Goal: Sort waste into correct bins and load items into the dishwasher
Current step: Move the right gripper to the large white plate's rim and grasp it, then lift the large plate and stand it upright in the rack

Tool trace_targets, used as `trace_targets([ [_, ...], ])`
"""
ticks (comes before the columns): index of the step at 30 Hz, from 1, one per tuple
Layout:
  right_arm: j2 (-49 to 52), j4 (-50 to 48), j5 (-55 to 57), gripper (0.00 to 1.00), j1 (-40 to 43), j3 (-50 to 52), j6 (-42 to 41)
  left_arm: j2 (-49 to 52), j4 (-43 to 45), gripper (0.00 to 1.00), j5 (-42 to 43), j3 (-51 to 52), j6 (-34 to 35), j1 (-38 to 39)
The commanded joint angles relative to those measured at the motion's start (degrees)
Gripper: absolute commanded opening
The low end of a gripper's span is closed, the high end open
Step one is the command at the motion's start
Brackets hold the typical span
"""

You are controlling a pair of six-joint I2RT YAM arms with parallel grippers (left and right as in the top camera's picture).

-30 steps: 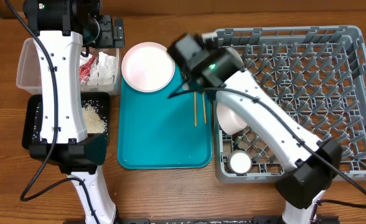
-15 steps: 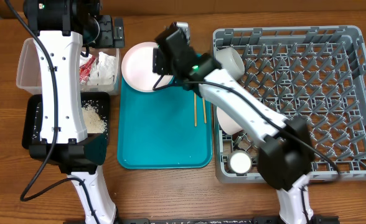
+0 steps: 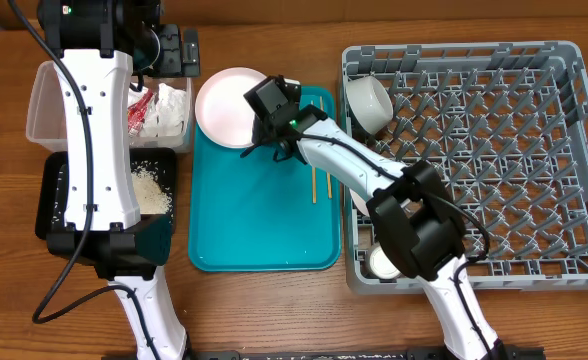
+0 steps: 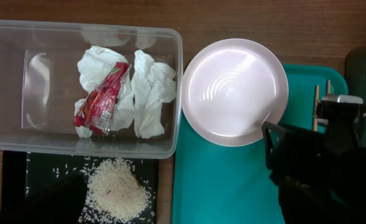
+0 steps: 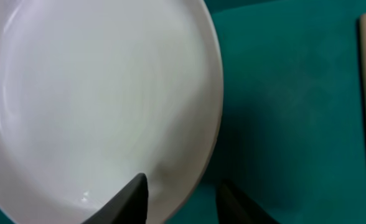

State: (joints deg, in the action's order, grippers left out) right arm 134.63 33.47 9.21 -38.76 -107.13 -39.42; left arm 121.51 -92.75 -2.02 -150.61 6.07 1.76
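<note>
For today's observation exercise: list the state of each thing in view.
Plate: empty, overlapping teal tray's corner.
Right gripper: open, astride plate rim.
Left gripper: open, empty.
Tub: holds wrapper and paper.
Black tray: holds rice.
Chopsticks: lying on teal tray.
Bowl: tilted in rack.
Cup: in rack.

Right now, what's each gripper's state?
Left gripper: open, holding nothing.
Right gripper: open, astride the plate rim, not yet clamped.

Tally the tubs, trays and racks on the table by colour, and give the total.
Clear tub: 1
Black tray: 1
Teal tray: 1
Grey rack: 1
Total: 4
</note>
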Motion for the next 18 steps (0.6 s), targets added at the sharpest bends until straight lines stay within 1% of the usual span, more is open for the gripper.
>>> trace_targets([
  [1, 2.03, -0.61, 0.13, 0.33, -0.04, -0.07, -3.02, -0.87, 0.15, 1.0, -0.52, -1.01, 0.79, -0.33],
  [4, 2.12, -0.68, 0.15, 0.29, -0.04, -0.07, -3.41, -0.87, 0.15, 1.0, -0.55, -1.01, 0.79, -0.33],
  [7, 2.38, -0.63, 0.17, 0.21, -0.04, -0.07, -4.11, -0.87, 0.15, 1.0, -0.52, -1.01, 0.79, -0.33],
  [12, 3.82, -0.44, 0.11, 0.2, -0.04, -0.07, -4.15, -0.87, 0.15, 1.0, -0.55, -1.01, 0.79, -0.33],
  [13, 4.31, -0.15, 0.11, 0.18, -0.04, -0.07, -4.13, -0.87, 0.15, 1.0, -0.55, -1.01, 0.79, -0.33],
  [17, 4.35, 1.75, 0.11, 0.06, -0.04, -0.09, -3.89, -0.87, 0.15, 1.0, -0.55, -1.01, 0.79, -0.33],
  [18, 4.22, 2.29, 0.13, 0.04, -0.04, -0.22, -3.65, -0.87, 0.15, 1.0, -0.55, -1.01, 0.79, -0.33],
])
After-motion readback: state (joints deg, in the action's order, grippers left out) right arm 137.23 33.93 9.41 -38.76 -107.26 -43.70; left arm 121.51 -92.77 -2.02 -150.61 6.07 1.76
